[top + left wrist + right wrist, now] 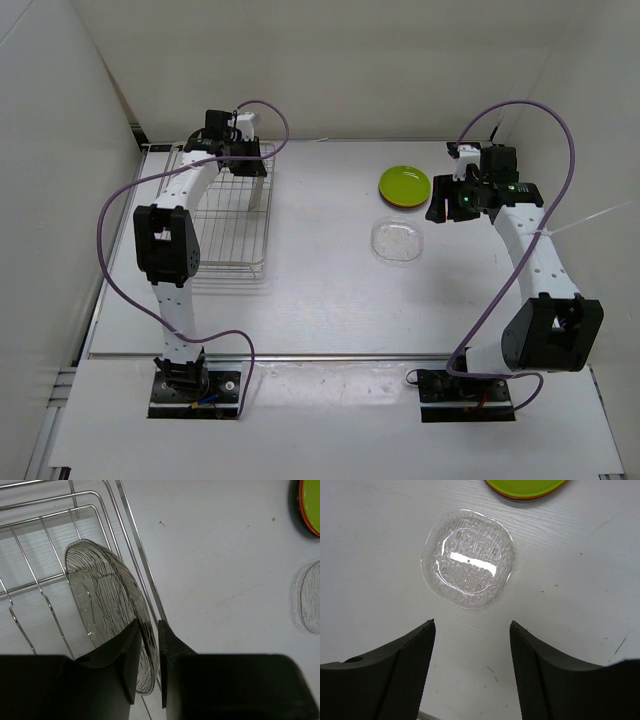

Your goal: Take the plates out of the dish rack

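Found smoky dark plate standing on edge inside rack, just beside one raised wire side. Noted left jaws clenched on its rim, one finger against each face, per left wrist view. In top view, plate itself too hidden under left arm to make out; left arm seen reaching over far end of rack. Cannot tell whether plate rests on rack wires or hangs clear of them.

Located rack on far left part of tabletop. Could make out no other plate in it.

Recorded three plates lying out on tabletop, well apart from rack, toward far right. Green plate stacked on orange plate, only a thin orange edge showing beneath. Clear plate lying flat just beside that stack, on its near side, not touching it.

Noted right jaws released, spread wide, grasping nothing, held above bare tabletop near clear plate, per right wrist view. Contact with any plate: none seen.
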You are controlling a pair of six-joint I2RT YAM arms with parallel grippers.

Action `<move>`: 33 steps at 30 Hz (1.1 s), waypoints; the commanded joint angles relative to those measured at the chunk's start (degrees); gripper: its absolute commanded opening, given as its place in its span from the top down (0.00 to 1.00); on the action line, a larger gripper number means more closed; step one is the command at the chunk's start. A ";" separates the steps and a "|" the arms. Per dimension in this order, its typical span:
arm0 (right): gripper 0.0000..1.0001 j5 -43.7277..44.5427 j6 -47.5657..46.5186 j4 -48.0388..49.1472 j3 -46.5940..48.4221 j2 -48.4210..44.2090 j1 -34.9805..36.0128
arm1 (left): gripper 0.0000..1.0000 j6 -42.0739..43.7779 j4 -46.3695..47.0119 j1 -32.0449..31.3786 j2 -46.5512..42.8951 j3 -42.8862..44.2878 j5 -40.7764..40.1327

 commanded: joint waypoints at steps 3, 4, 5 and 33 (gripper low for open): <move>0.35 -0.80 -0.93 1.25 -0.61 -1.87 -0.07 | 0.77 0.11 -0.60 -0.18 0.23 -0.27 -1.10; 0.35 -0.80 -0.93 1.25 -0.61 -2.39 -0.07 | 0.80 0.11 -0.60 -0.18 0.23 -0.27 -1.10; 0.35 -0.80 -0.93 1.25 -0.61 -2.40 -0.07 | 0.84 0.11 -0.60 -0.18 0.23 -0.27 -1.10; 0.35 -9.73 -0.40 -1.56 5.88 -1.87 -4.81 | 0.89 20.35 -22.48 -14.04 -28.41 11.44 -14.53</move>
